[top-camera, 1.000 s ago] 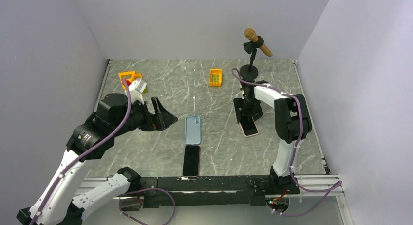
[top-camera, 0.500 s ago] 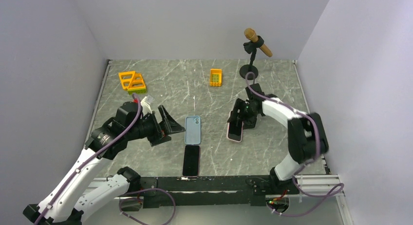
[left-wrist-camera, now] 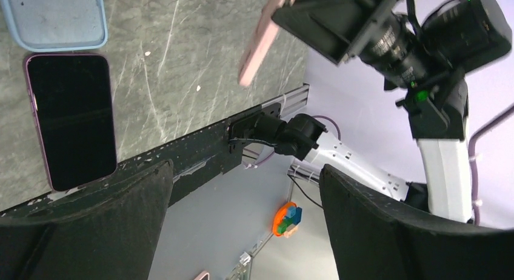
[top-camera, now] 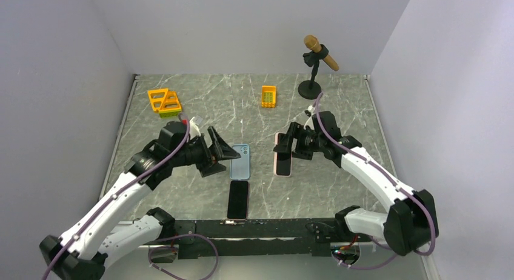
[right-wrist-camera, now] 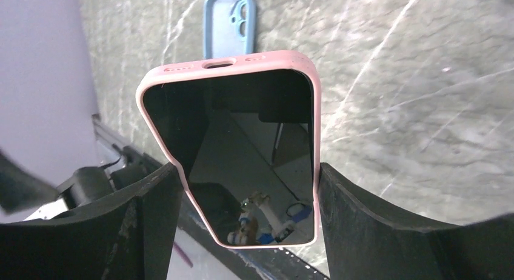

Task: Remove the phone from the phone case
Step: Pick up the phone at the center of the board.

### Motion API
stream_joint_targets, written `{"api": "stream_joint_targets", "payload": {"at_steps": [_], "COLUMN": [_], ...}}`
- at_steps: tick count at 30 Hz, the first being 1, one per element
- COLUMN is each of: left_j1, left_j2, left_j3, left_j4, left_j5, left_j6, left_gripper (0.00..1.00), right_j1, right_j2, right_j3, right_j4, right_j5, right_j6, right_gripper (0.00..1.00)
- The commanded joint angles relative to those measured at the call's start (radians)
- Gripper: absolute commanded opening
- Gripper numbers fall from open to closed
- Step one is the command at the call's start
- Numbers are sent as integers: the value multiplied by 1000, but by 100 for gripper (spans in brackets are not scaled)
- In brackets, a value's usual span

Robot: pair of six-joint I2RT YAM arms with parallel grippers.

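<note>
Top external view: R claw (top-camera: 288,144) is clenched on the pink case (top-camera: 283,163), w/ the phone (right-wrist-camera: 242,140) inside it. The case sticks out past the fingertips toward the near edge of the table (top-camera: 339,104). R wrist view: both fingers (right-wrist-camera: 142,225) press the case's long sides approx halfway along. The screen faces the wrist cam, and the end w/ the port holes points away from the palm. L wrist view shows the case edge-on and tilted, and it looks clear of the tabletop.

L claw (top-camera: 224,160) is spread wide, nothing between its fingers. It faces the R claw across a gap. An empty blue case (top-camera: 239,162) lies flat just ahead of the L fingertips, camera cutout on the far end. A bare black phone (top-camera: 237,199) lies screen-up just past the blue case's near end, below the L claw's reach line & close to the mounting rail. The blue case also shows in the R wrist view, beyond the pink case's tip.

Behind the R claw, by the back wall: mic on a stand (top-camera: 313,65). An orange block (top-camera: 268,96) is off to its L side. Behind the L claw sits an orange-yellow toy (top-camera: 164,101).
</note>
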Motion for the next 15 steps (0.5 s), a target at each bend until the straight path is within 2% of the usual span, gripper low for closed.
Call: {"api": "stream_joint_targets", "payload": {"at_steps": [1, 3, 4, 6, 8, 11, 15], "left_j1": [-19, -54, -74, -117, -155, -189, -187], "left_j2": [97, 144, 164, 200, 232, 262, 249], "left_j3": [56, 87, 103, 132, 164, 214, 239], "left_j4": [109, 105, 102, 102, 99, 65, 52], "left_j5": [58, 36, 22, -1, -23, -78, -101], "left_j6": [-9, 20, 36, 57, 81, 110, 102], "left_gripper": [93, 92, 90, 86, 81, 79, 85], "right_j1": [7, -2, -8, -9, 3, 4, 37], "right_j2": [-114, -142, -144, -131, -130, -137, -86], "right_j3": [-49, -69, -106, -175, -155, -3, 206], "right_j4": [93, 80, 108, 320, 355, 138, -88], "right_j5": [-52, -60, -116, -272, -296, -225, -142], "right_j6": [142, 301, 392, 574, 622, 447, 13], "right_gripper": [0, 0, 0, 0, 0, 0, 0]}}
